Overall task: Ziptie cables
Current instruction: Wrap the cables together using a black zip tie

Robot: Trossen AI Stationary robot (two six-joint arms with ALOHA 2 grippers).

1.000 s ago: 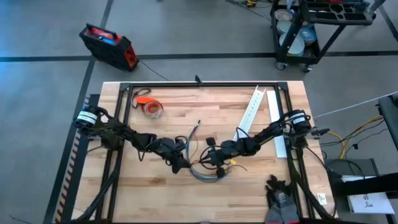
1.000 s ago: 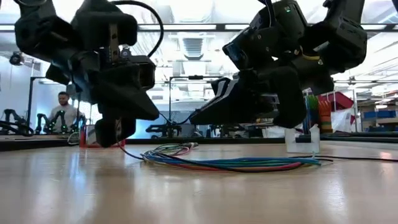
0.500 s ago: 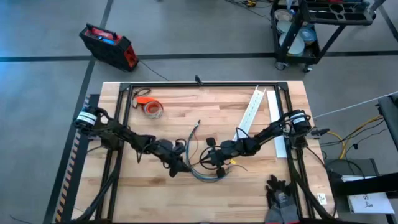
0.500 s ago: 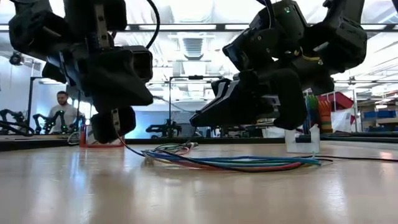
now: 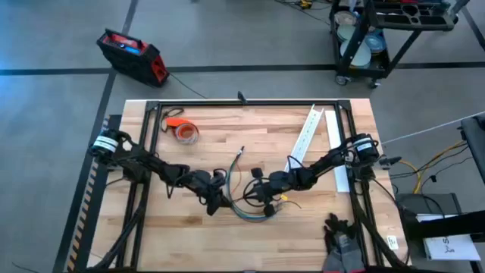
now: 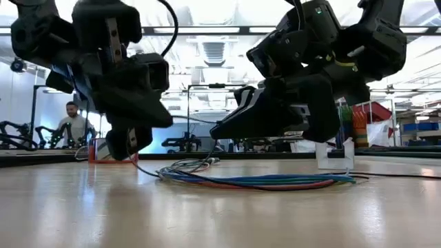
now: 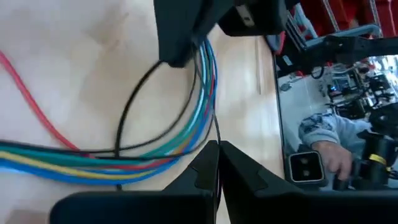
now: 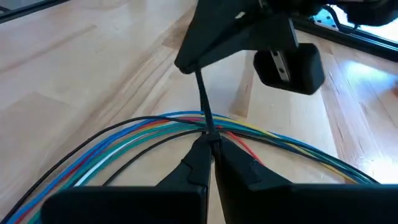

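The cables (image 5: 248, 206) lie looped on the wooden surface (image 5: 204, 235) between both grippers. The left gripper (image 7: 216, 163) has its jaws clenched on the ziptie (image 8: 204, 106); the right gripper (image 8: 210, 158) pinches its other end at the bundle. An orange tape roll (image 5: 183, 130) sits well apart. The low and left wrist views show a person (image 6: 70, 124) beyond.

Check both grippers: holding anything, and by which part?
Both are shut on the ziptie, which is looped around the cables. The right gripper pinches it at the bundle; the left gripper pinches the strip's other end.
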